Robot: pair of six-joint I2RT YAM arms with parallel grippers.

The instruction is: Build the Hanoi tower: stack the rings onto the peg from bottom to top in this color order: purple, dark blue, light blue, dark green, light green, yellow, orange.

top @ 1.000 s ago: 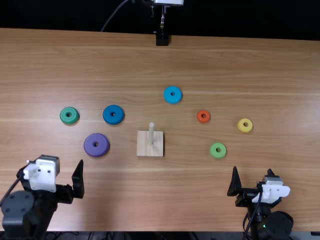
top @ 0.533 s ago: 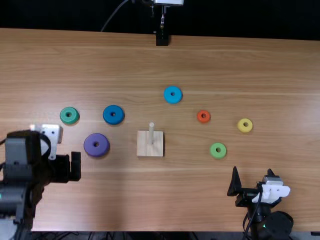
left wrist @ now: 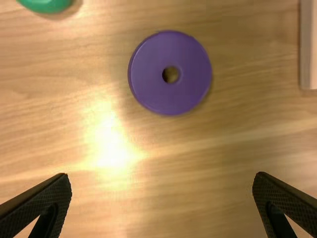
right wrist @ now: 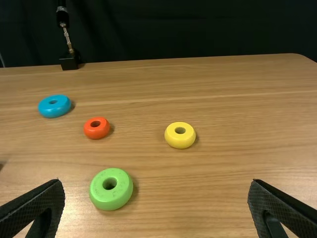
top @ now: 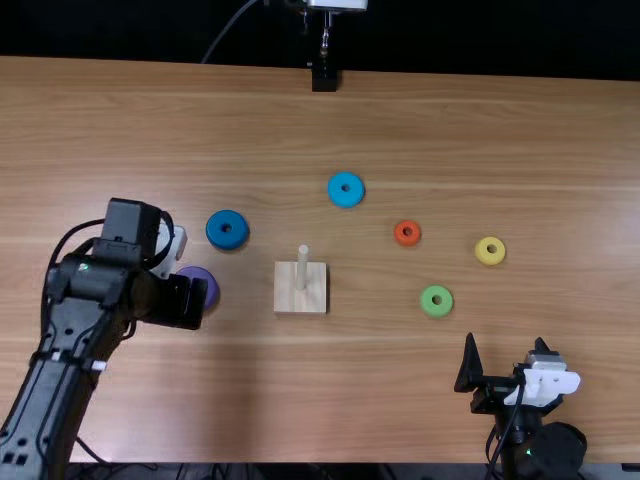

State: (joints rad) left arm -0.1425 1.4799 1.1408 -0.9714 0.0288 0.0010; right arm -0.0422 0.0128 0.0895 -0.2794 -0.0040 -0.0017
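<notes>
One flat purple ring [left wrist: 148, 82], round-holed; left end effector [top: 189, 302] and right end effector [top: 506, 340] spread

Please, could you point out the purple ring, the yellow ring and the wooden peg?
Purple ring [left wrist: 147, 78]: left wrist view, flat face beside the hole.
Yellow ring [right wrist: 180, 141]: right wrist view, rounded side below the hole.
Wooden peg [top: 302, 268]: top view, middle of its shaft.

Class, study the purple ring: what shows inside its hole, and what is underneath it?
The purple ring has a hole; through it, shaded wood of the table shows. What lies beneath its solid part is covered, so that cannot be told.
</notes>
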